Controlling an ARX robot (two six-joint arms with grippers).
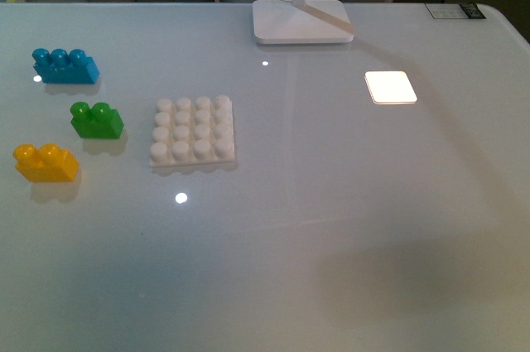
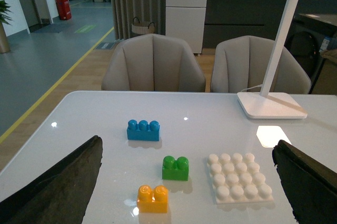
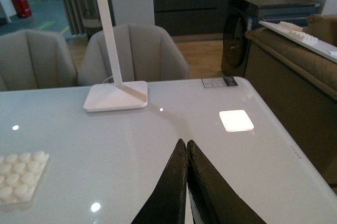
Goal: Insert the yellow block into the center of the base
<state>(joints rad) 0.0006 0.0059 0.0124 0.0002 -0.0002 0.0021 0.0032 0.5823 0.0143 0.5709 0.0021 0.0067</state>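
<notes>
The yellow block [image 1: 46, 162] lies at the table's left near side, two studs up; the left wrist view shows it as well [image 2: 153, 198]. The white studded base [image 1: 192, 132] sits to its right, with nothing on its studs, and appears again in the left wrist view [image 2: 239, 177]. My left gripper [image 2: 187, 147] is open wide and held above the table, its dark fingers [image 2: 58, 187] framing block and base. My right gripper [image 3: 185, 144] is shut on nothing, over bare table right of the base [image 3: 18, 176]. Neither arm shows in the front view.
A green two-stud brick [image 1: 96, 119] and a blue three-stud brick [image 1: 65, 65] lie behind the yellow one. A white lamp foot [image 1: 301, 21] stands at the back centre. A bright white square [image 1: 390, 87] lies at the right. Chairs stand beyond the far edge.
</notes>
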